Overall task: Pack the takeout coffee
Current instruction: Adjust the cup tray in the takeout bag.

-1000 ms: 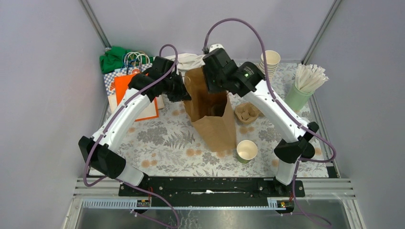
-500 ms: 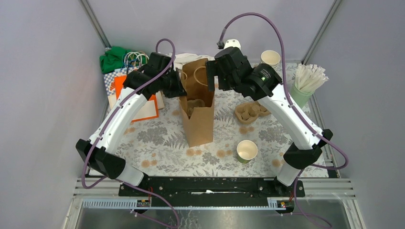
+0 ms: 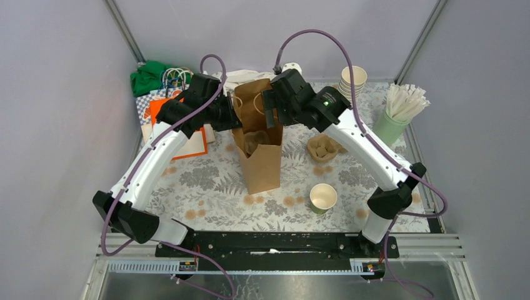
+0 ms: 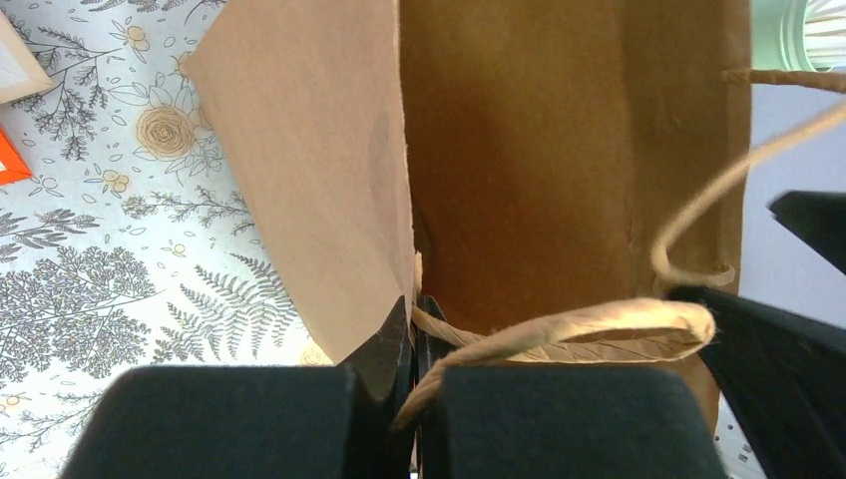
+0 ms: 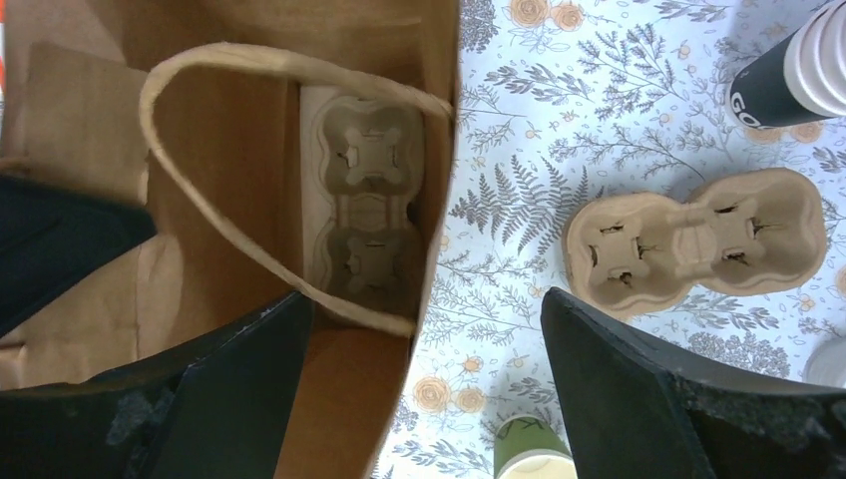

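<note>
Left pincer is pinching the paper bag rim; right pincer is hanging spread astride its opposite wall. Coffee cup is standing on the surface, axis vertical, open mouth up.

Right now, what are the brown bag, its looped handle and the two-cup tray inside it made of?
Brown paper bag: kraft paper, matte, with sharp fold creases.
Looped handle: probably twisted paper cord, since spiral wrap lines show.
Beige two-cup tray in the bag: looks like moulded pulp fibre, dull and rough with soft edges.
</note>
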Motion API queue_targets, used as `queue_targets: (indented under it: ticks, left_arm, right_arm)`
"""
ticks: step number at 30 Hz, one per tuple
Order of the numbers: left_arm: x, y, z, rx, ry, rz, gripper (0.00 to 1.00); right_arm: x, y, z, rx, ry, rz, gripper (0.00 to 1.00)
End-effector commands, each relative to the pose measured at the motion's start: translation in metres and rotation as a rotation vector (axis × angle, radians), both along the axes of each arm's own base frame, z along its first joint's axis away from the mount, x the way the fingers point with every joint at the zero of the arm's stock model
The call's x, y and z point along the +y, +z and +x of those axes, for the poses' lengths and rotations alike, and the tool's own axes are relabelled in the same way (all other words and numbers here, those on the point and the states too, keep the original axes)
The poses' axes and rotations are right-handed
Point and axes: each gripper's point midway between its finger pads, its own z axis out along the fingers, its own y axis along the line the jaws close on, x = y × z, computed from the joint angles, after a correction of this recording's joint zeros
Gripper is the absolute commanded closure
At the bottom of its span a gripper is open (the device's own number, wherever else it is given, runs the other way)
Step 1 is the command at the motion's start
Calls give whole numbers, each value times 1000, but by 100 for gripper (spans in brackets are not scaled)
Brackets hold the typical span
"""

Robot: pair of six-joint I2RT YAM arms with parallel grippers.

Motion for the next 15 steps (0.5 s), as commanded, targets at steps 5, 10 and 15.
queue_targets:
  ticks: [5,10,15]
  left_arm:
    - [-1,22,1,-104,-24,-28,100]
    - [2,21,0,-112,-24,-17,100]
    - [12,31,2,-155,25,1,100]
  right_arm:
    - [13,-12,31,-10,-57,-26,25]
    - [13,-20,35,-9,-59,-53,69]
    - [7,5,30,-100,-3,-9,100]
